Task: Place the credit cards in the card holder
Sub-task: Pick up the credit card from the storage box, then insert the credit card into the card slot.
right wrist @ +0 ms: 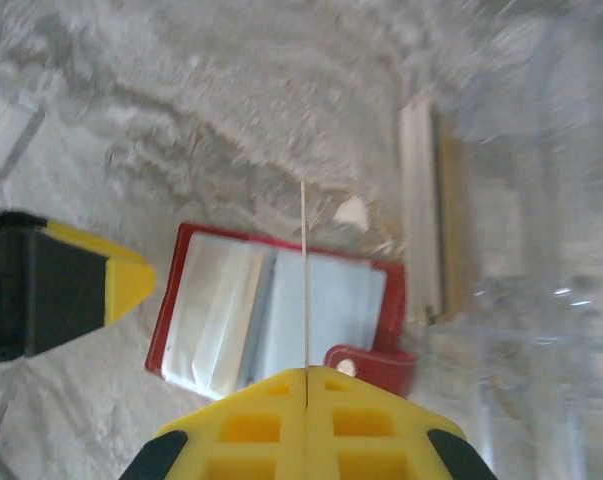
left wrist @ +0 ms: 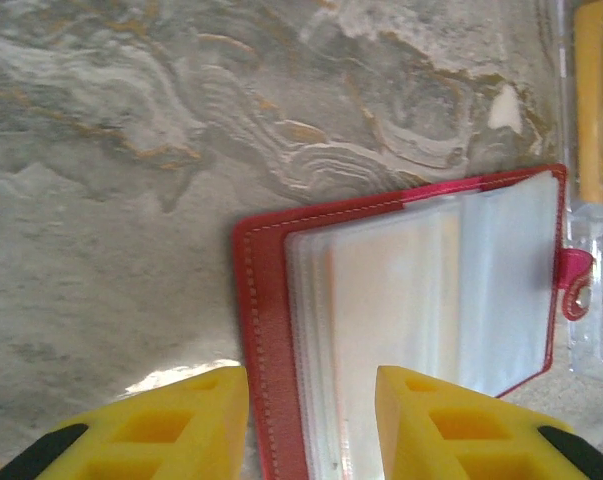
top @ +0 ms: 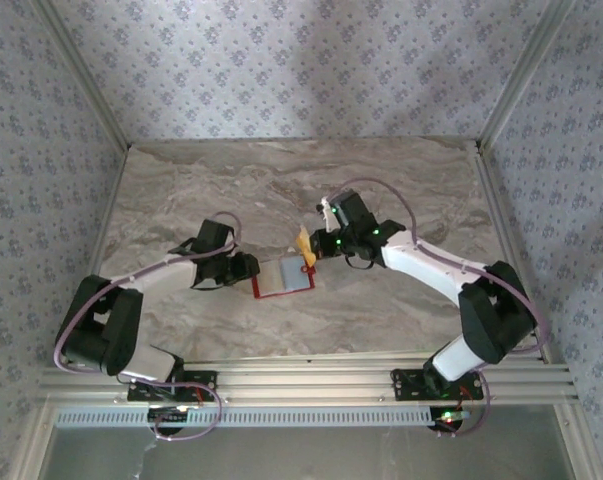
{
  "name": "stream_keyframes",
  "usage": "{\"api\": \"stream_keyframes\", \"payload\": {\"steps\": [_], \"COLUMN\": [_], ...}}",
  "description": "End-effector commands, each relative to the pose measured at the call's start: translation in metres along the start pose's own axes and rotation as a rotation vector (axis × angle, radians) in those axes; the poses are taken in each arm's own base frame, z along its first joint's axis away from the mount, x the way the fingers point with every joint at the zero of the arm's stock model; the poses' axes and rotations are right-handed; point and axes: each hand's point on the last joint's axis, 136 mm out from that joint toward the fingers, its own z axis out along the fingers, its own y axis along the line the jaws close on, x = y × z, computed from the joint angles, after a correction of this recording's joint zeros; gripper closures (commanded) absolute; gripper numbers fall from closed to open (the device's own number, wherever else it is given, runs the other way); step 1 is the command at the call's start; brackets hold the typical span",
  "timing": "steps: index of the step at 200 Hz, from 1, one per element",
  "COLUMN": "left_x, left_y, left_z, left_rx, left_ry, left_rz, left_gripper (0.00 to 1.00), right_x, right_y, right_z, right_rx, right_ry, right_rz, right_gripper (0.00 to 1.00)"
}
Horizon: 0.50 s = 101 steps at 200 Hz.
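Right jaws (right wrist: 306,375): closed flat on a card (right wrist: 304,270), pinched by its near end; the rest stands straight out ahead of the tips, seen edge-on, its long axis seemingly in line with the fingers.
Left jaws (left wrist: 309,372): part-way open, no grip evident; astride the red outer edge of the holder, one tip off its outer side and the other over the sleeves (left wrist: 401,290). Pressing down or hovering, cannot tell.
Card holder (right wrist: 341,300): open and flat on the worktop, clear sleeves up. Just below and ahead of the right jaws, between the two sets of jaws, with the snap tab (right wrist: 366,365) on the right jaws' side.
Key relation: free end of the card past the holder's far long edge, near the snap-side end, its plane crossing the holder's longer side. Probably needs lowering and tilting toward a pocket mouth, whose direction cannot be made out.
Nearer arm: right for the card, left for steadying.
Worktop (top: 231,190): grey marbled, smooth; holder judged likely to slide unless pinned.
Room: patterned walls (top: 301,60) well apart from both jaws. Clear plastic piece (right wrist: 541,300) just beyond the snap side, a possible snag.
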Motion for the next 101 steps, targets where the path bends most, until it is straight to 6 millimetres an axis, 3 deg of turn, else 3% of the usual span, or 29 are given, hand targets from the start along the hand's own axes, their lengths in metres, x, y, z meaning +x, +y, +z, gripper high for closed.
{"api": "stream_keyframes", "payload": {"steps": [1, 33, 101], "left_x": [-0.004, 0.001, 0.007], "left_y": [-0.021, -0.035, -0.021], "left_z": [-0.007, 0.0, 0.02], "left_rx": [0.056, 0.077, 0.011], "left_ry": [-0.041, -0.022, 0.047], "left_rz": [0.079, 0.132, 0.102], "left_gripper": [0.62, 0.63, 0.66], "right_x": [-0.001, 0.01, 0.028], "right_y": [0.022, 0.026, 0.022], "right_z": [0.009, 0.027, 0.048], "right_rx": [-0.13, -0.181, -0.216], "right_ry": [-0.012, 0.032, 0.082], "right_rz": [0.011, 0.034, 0.094], "right_gripper": [1.0, 1.0, 1.0]}}
